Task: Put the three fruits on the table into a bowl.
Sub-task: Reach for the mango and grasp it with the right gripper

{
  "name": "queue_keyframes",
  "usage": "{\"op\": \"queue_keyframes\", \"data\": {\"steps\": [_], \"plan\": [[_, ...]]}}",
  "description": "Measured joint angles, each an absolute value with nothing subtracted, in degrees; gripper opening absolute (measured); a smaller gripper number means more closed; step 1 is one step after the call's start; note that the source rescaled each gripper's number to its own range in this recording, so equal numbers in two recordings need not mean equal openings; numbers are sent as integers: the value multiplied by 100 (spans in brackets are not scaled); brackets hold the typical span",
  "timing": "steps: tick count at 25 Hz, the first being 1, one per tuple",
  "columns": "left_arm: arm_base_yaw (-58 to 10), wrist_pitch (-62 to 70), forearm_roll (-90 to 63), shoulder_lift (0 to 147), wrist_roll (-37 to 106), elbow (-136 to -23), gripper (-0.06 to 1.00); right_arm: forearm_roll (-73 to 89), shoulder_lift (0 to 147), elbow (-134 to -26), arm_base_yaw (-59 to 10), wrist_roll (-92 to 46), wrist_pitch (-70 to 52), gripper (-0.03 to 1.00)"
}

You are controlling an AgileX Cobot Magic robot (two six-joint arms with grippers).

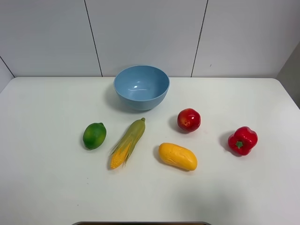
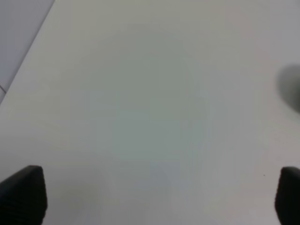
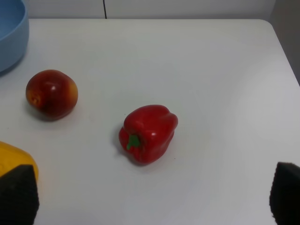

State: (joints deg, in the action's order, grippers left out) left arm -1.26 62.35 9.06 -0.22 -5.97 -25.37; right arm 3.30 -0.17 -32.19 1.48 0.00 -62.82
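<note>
On the white surface (image 1: pixel 47 187), a blue bowl (image 1: pixel 140 101) stands far-centre; nearer lie a mango (image 1: pixel 177 156) right of centre, an apple (image 1: pixel 189 120) beyond it and a lime (image 1: pixel 94 136) at left. The left gripper (image 2: pixel 154 194) and right gripper (image 3: pixel 152 192) gape wide, empty.

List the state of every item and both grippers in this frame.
Bowl: upright, empty.
Lime: on the table, not in the bowl.
Apple: on the table, not in the bowl.
Mango: lying on the table, not in the bowl.
Corn: lying on the table.
Pepper: on its side, on the table.
Left gripper: open, empty.
Right gripper: open, empty.
</note>
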Motion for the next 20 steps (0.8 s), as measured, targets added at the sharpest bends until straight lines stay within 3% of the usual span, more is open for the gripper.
{"op": "queue_keyframes", "data": {"steps": [20], "plan": [[-126,6235,906,-22,-597,-2537,100,330,-17,-3219,148,0,-6282,100]]}}
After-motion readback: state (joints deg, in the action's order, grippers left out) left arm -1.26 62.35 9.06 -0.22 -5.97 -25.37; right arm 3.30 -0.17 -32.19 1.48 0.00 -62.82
